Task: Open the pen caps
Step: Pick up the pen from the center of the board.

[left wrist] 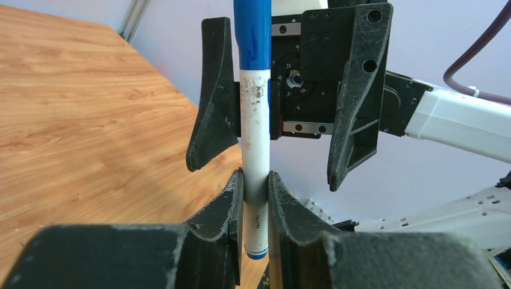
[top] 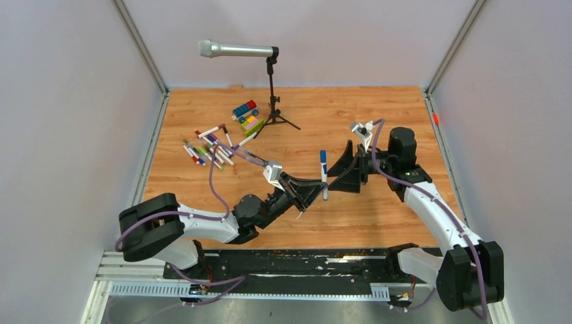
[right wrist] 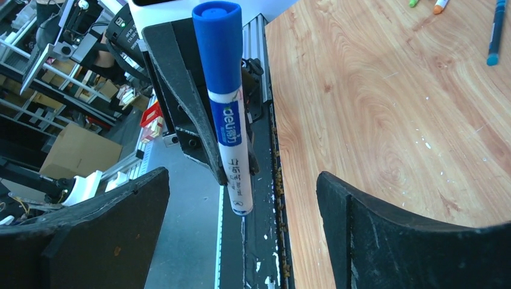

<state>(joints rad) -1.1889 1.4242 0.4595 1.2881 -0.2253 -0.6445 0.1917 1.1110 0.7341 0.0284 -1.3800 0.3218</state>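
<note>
item: one pen (left wrist: 257,132), upright above mid-tabletop (top: 391,121), clamped low on its barrel by the left gripper (left wrist: 256,186), whose jaws are closed on it. barrel: white plastic, smooth, round, scuffed and printed; rigid and light, and likely slippery under a twisting pull. cap (right wrist: 218,48): blue, cylindrical, flat-topped, glossy, seated on the upper end, clear of the left jaws. right gripper (right wrist: 242,177): spread wide, black rough-textured fingers (right wrist: 373,223) either side of the pen, touching nothing. suggested hold: cap at mid-length, squarely, then a straight pull along the axis; a friction-fit cap may release abruptly. other stock: loose pens (top: 209,148) heaped far left on wood-grain surface, their caps too small to judge.
</note>
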